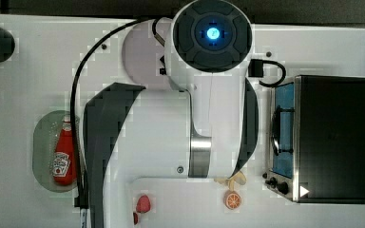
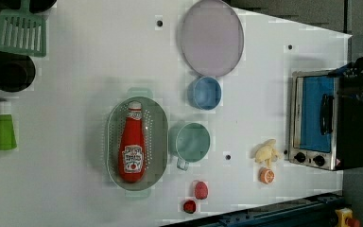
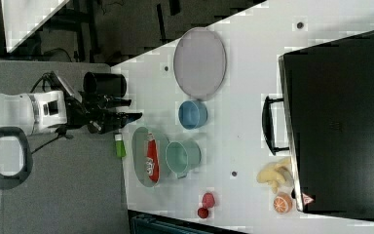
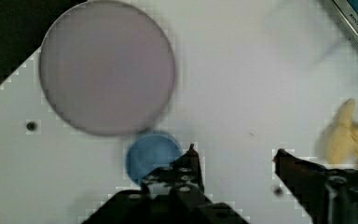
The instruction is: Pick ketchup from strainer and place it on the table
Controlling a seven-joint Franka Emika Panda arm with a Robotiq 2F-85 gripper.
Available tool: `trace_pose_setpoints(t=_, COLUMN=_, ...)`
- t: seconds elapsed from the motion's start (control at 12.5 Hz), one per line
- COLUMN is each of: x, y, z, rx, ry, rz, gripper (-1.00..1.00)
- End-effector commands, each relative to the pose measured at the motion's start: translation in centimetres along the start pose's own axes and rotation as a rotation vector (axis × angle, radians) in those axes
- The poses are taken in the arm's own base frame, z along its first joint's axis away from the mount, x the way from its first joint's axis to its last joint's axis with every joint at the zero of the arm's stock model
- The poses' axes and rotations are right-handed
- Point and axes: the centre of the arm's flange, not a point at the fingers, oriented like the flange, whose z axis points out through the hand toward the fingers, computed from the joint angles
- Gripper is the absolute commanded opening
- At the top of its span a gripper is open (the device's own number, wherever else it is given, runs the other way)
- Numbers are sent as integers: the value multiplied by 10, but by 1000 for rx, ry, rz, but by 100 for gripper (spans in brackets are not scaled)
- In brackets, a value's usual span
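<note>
Wrist view: black two-finger gripper spread wide, nothing between its fingers, hanging above the white flat tabletop. Beyond the fingertips: small blue round bowl, then large lilac round plate. Left view: red squeeze ketchup bottle with white cap and label lies inside the pale green oval perforated strainer, cap toward the left view's top; round green mug just beside the strainer.
</note>
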Motion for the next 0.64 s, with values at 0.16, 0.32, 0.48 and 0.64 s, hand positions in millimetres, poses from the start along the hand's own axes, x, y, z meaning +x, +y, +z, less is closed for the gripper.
trace_pose_setpoints(t=0.16, x=-52, y=62, z=-76, rx=-5, ry=-8, rz=122, gripper=79)
trace_pose_setpoints(t=0.32, x=-66, y=40, z=-69, rx=-19, ry=-14, rz=73, gripper=100)
trace_pose_setpoints(t=0.48, x=-93, y=7, z=-59, rx=-39, ry=-17, rz=-8, gripper=100)
trace_pose_setpoints(t=0.64, x=-131, y=-31, z=-49, rx=-52, ry=-9, rz=-108, gripper=100)
